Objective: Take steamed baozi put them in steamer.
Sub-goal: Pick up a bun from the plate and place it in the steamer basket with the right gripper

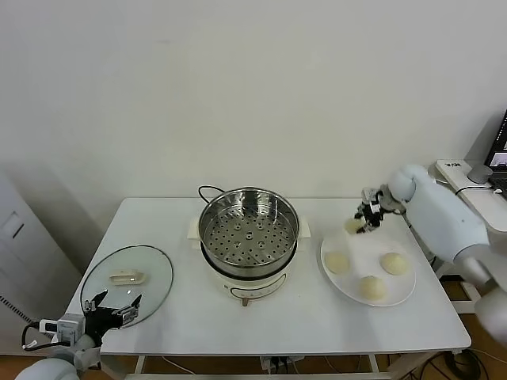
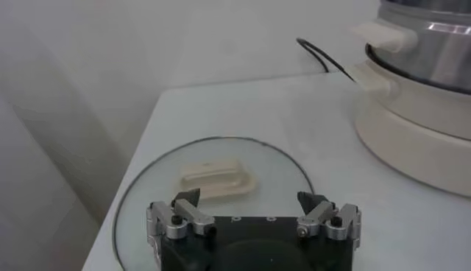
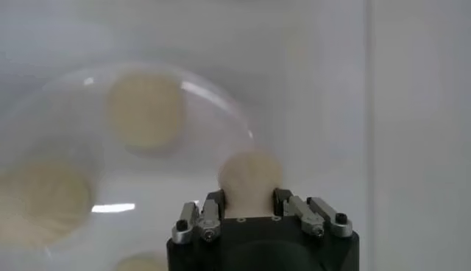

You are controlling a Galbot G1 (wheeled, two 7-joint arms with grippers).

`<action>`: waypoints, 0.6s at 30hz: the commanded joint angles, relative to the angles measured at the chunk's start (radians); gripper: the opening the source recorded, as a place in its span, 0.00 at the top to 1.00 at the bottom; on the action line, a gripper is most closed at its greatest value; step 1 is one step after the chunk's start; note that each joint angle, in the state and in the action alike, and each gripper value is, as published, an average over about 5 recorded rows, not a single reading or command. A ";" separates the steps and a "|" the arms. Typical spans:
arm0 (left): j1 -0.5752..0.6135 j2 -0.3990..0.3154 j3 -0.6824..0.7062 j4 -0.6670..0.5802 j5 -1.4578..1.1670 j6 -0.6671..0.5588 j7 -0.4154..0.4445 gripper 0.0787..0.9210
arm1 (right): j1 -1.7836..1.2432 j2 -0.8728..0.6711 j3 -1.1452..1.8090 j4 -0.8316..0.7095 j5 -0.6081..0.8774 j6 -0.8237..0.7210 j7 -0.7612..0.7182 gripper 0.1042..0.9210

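Glass, round and flat, the lid with a white handle [image 1: 127, 277] lies at the table's left end, and the left gripper [image 1: 114, 305] hovers over its near edge with fingers wide apart. In the middle stands the shiny steel steamer basket [image 1: 249, 229] on its cream pot, with no bun inside. At the right, the right gripper [image 1: 365, 220] holds one pale round baozi [image 1: 353, 226] between its fingers above the far-left rim of the flat white plate [image 1: 355, 279], where three more cream buns [image 1: 394, 263] rest.
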 commanded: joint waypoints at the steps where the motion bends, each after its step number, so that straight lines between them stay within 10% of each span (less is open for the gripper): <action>1: 0.005 0.001 0.002 -0.008 0.008 0.001 0.000 0.12 | 0.273 0.018 -0.230 0.176 0.235 0.147 -0.045 0.61; 18: 0.023 0.004 0.008 -0.016 0.015 -0.003 0.000 0.12 | 0.274 0.332 -0.203 0.131 -0.008 0.707 -0.098 0.60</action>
